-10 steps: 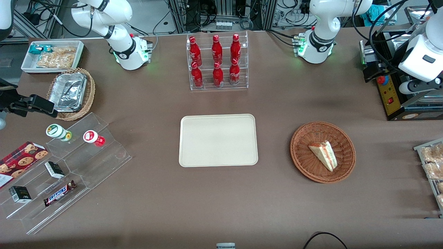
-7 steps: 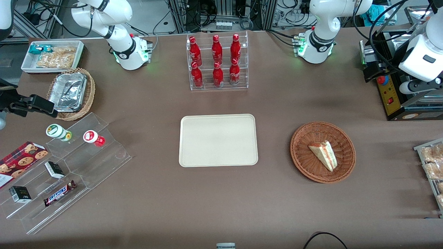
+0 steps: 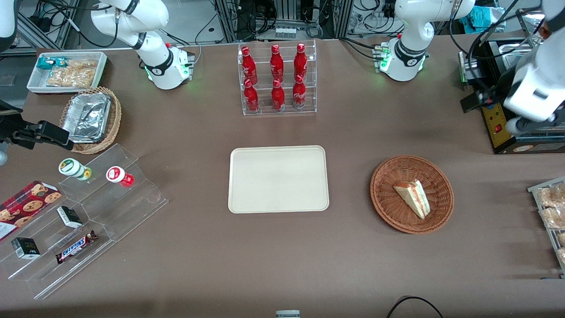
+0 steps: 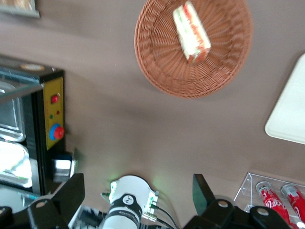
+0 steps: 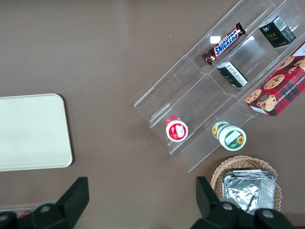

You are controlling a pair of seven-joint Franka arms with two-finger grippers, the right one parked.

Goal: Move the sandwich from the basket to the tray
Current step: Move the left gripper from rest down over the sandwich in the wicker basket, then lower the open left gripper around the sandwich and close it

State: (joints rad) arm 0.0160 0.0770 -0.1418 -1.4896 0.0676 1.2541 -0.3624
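**A:** Where is the sandwich sitting right now?

**B:** The sandwich [image 3: 412, 197] is lying inside the round reddish-brown basket [image 3: 388, 207], a pale wedge showing red-orange and green filling along its edge. The basket is resting on the brown table [image 3: 353, 265] toward the working arm's end. The cream tray [image 3: 278, 179] is lying flat near the middle of the table, well apart from the basket, with nothing on it.

**A:** And the gripper?

**B:** The gripper [image 4: 138, 191] is hanging high above the table at the working arm's end, well apart from the basket and farther from the front camera than it. Its 2 dark fingers [image 4: 71, 191] are standing wide apart, holding nothing. In the wrist view the basket [image 4: 157, 71] and sandwich [image 4: 191, 32] are showing well clear of the fingers.

**A:** Anything else nearby?

**B:** A black box with a yellow panel and red button [image 3: 496, 119] is standing just under the arm. A clear rack holding 6 red bottles [image 3: 277, 79] is standing farther from the front camera than the tray.
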